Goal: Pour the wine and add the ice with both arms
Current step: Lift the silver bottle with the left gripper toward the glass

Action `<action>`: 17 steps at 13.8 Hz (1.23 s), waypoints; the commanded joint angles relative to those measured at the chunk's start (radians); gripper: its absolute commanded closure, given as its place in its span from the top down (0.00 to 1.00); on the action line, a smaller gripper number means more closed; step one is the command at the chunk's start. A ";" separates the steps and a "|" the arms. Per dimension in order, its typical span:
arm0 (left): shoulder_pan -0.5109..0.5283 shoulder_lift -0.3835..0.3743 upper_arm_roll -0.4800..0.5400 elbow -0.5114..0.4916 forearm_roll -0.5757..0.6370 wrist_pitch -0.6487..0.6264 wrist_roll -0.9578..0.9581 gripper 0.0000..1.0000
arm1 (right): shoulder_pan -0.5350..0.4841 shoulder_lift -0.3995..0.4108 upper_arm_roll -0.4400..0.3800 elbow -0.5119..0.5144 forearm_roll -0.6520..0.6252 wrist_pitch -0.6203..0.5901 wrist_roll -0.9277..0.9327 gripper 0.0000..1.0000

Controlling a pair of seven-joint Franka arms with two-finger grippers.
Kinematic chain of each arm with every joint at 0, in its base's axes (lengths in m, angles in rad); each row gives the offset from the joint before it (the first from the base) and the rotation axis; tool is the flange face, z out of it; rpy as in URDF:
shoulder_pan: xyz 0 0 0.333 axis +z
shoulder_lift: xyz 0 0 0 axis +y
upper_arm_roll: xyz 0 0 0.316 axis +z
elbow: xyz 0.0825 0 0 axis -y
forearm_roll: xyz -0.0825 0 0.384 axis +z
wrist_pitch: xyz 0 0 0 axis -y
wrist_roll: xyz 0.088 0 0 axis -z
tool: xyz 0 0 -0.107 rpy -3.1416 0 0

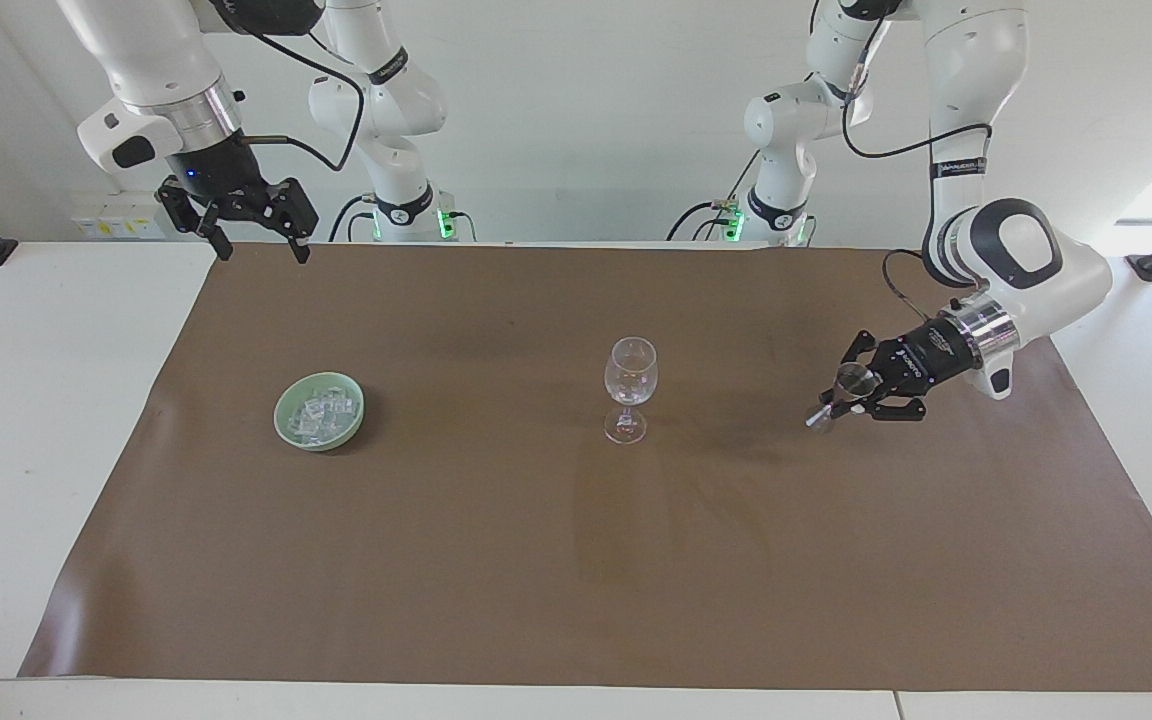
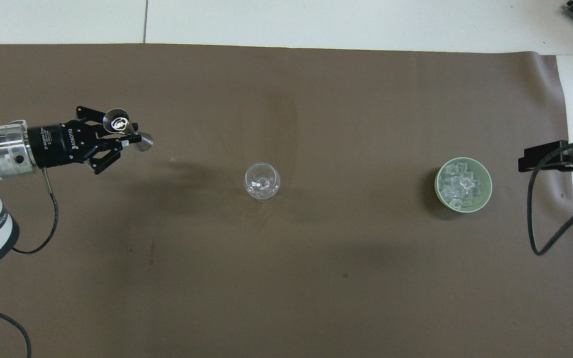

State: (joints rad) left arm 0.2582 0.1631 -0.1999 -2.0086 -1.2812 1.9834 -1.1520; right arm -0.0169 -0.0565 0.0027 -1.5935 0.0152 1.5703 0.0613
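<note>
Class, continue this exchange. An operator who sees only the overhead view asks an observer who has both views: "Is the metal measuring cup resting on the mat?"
Observer: No. The left gripper is shut on the measuring cup and holds it in the air, with its shadow on the brown mat below.
Operator: I see only a black edge of the right gripper. Where is it?
Observer: The right gripper hangs open, high over the mat's right end, at the right arm's end. That arm waits.
Operator: How does the wine glass stand?
Observer: The wine glass stands upright on a slim stem, its bowl raised off the mat.
</note>
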 commanded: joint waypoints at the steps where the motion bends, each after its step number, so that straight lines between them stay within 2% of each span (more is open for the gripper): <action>1: -0.071 -0.028 0.010 -0.010 -0.026 0.066 -0.051 0.00 | -0.001 -0.020 -0.004 -0.020 0.019 0.000 -0.025 1.00; 9: -0.241 -0.068 0.010 -0.012 -0.069 0.169 -0.110 0.00 | -0.001 -0.020 -0.004 -0.020 0.019 0.000 -0.025 1.00; 17: -0.358 -0.093 0.010 -0.021 -0.069 0.268 -0.127 0.00 | -0.001 -0.020 -0.004 -0.020 0.019 0.000 -0.025 1.00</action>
State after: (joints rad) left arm -0.0664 0.0946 -0.2038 -2.0100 -1.3305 2.2191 -1.2641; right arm -0.0169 -0.0565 0.0027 -1.5935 0.0152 1.5703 0.0613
